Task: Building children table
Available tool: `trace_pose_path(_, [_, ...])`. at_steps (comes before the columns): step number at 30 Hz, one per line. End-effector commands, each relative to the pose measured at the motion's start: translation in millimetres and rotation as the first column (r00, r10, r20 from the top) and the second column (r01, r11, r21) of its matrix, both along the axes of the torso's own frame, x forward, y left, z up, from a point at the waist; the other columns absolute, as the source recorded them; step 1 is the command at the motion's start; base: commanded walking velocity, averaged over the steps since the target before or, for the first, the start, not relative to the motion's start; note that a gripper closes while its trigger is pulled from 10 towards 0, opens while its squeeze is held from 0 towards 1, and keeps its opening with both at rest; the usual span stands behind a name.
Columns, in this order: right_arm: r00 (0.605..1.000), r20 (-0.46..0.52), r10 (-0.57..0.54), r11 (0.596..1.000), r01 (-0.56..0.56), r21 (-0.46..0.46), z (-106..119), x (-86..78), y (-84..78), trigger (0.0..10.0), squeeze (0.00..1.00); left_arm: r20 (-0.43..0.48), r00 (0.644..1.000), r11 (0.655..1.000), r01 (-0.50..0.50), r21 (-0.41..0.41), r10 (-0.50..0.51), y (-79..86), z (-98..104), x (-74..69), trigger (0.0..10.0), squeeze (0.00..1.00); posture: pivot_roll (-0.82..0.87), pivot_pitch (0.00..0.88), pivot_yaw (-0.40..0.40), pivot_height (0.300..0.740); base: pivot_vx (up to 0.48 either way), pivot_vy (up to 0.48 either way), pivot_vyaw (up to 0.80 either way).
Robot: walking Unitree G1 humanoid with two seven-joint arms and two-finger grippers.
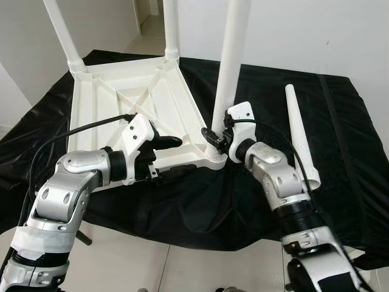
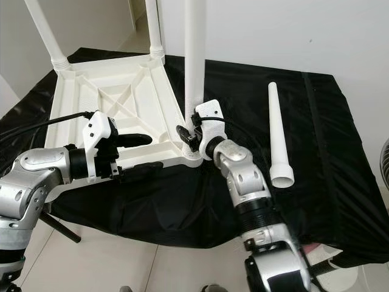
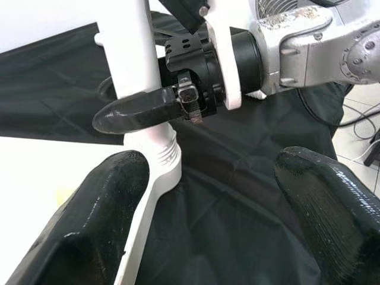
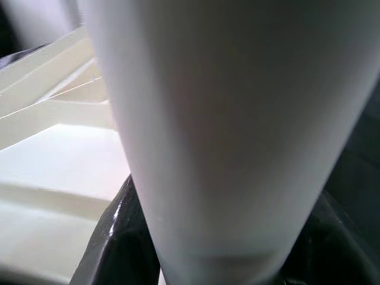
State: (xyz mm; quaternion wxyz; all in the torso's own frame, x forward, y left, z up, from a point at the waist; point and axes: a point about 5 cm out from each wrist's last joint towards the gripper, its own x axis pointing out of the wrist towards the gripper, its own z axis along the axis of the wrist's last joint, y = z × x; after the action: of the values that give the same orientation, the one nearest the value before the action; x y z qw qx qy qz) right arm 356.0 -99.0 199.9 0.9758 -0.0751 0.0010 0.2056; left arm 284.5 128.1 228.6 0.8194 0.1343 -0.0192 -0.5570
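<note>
A white children's tabletop [image 1: 121, 91] lies upside down on a black cloth. Two white legs [image 1: 61, 30] stand in its far corners. A third leg [image 1: 231, 55] stands upright in the near right corner socket. My right gripper [image 1: 213, 139] is shut on this leg just above the socket; the right wrist view has the leg [image 4: 225, 119] pressed between dark fingers [image 4: 119, 237]. My left gripper [image 1: 179, 155] is open at the tabletop's near rim, one finger above it and one below. Its wide-apart fingers [image 3: 89, 219] face the held leg [image 3: 139, 59].
A fourth, loose leg [image 1: 299, 131] lies on the black cloth [image 1: 340, 121] to the right, wide end toward me. The cloth hangs over the front edge of the surface. Tiled floor [image 1: 121, 261] lies below, with white walls behind.
</note>
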Motion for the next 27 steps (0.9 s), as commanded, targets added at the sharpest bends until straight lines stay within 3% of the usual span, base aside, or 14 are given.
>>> trace_pose_path(1, [0.985,-0.108,-0.136,0.99,0.131,-0.047,-27.1,0.1,-16.8,0.0,0.0,0.015,0.995,0.995,-0.096,-0.014,0.096,3.9,1.7,3.4,10.0,0.0,-0.07,0.117,0.069,0.74,0.0,0.0,0.0])
trace_pose_path(9, [0.936,-0.122,-0.331,0.944,0.329,-0.032,-39.0,-12.4,-17.0,0.0,0.0,0.012,0.996,0.996,-0.092,-0.011,0.092,3.9,1.0,3.3,10.0,0.0,-0.07,0.116,0.072,0.74,0.0,0.0,0.0])
trace_pose_path(11, [0.872,-0.135,-0.471,0.881,0.472,-0.03,-45.4,-20.3,-17.0,0.0,0.0,0.011,0.996,0.996,-0.089,-0.009,0.089,3.6,0.8,3.5,10.0,0.0,-0.08,0.113,0.073,0.74,0.0,0.0,0.0])
trace_pose_path(12, [0.872,-0.135,-0.471,0.881,0.472,-0.03,-45.4,-20.3,-17.0,0.0,0.0,0.011,0.996,0.996,-0.089,-0.009,0.089,3.6,0.8,3.5,10.0,0.0,-0.08,0.113,0.073,0.74,0.0,0.0,0.0])
trace_pose_path(14, [0.816,-0.159,-0.556,0.826,0.564,-0.001,-47.8,-25.0,-17.4,0.0,0.0,0.011,0.996,0.996,-0.088,-0.009,0.088,3.4,0.6,3.7,10.0,0.0,-0.08,0.113,0.073,0.74,0.0,0.0,0.0])
trace_pose_path(15, [0.816,-0.159,-0.556,0.826,0.564,-0.001,-47.8,-25.0,-17.4,0.0,0.0,0.011,0.996,0.996,-0.088,-0.009,0.088,3.4,0.6,3.7,10.0,0.0,-0.08,0.113,0.073,0.74,0.0,0.0,0.0])
trace_pose_path(17, [0.759,-0.173,-0.627,0.768,0.64,0.024,-48.2,-29.1,-18.0,0.0,0.0,0.01,0.996,0.996,-0.087,-0.009,0.087,3.3,0.5,3.8,10.0,0.0,-0.08,0.113,0.073,0.74,0.0,0.0,0.0])
trace_pose_path(18, [0.759,-0.173,-0.627,0.768,0.64,0.024,-48.2,-29.1,-18.0,0.0,0.0,0.01,0.996,0.996,-0.087,-0.009,0.087,3.3,0.5,3.8,10.0,0.0,-0.08,0.113,0.073,0.74,0.0,0.0,0.0])
trace_pose_path(19, [0.717,-0.141,-0.683,0.719,0.693,0.04,-43.6,-32.4,-19.0,0.0,0.0,0.009,0.996,0.996,-0.088,-0.007,0.088,3.8,-0.1,4.1,10.0,0.0,-0.08,0.11,0.074,0.74,0.0,0.0,0.0])
trace_pose_path(22, [0.706,-0.099,-0.701,0.705,0.707,0.052,-38.2,-33.6,-19.6,0.0,0.0,0.009,0.996,0.996,-0.09,-0.006,0.09,4.1,-0.4,4.2,10.0,0.0,-0.08,0.107,0.072,0.74,0.0,0.0,0.0])
trace_pose_path(24, [0.723,-0.101,-0.683,0.722,0.69,0.06,-37.8,-32.7,-18.2,0.0,0.0,0.009,0.996,0.996,-0.09,-0.006,0.09,4.0,-0.5,4.2,10.0,0.0,-0.08,0.107,0.072,0.74,0.0,0.0,0.0])
trace_pose_path(25, [0.741,-0.103,-0.664,0.738,0.671,0.065,-37.4,-32.1,-15.9,1.6,0.0,0.009,0.996,0.996,-0.09,-0.006,0.09,4.1,-0.6,4.0,10.0,0.0,-0.08,0.106,0.071,0.74,0.0,0.0,0.0])
trace_pose_path(27, [0.75,-0.081,-0.656,0.748,0.661,0.065,-35.6,-31.8,-14.8,1.6,0.0,0.009,0.996,0.996,-0.091,-0.007,0.091,4.1,-0.7,4.0,10.0,0.0,-0.08,0.106,0.071,0.74,0.0,0.0,0.0])
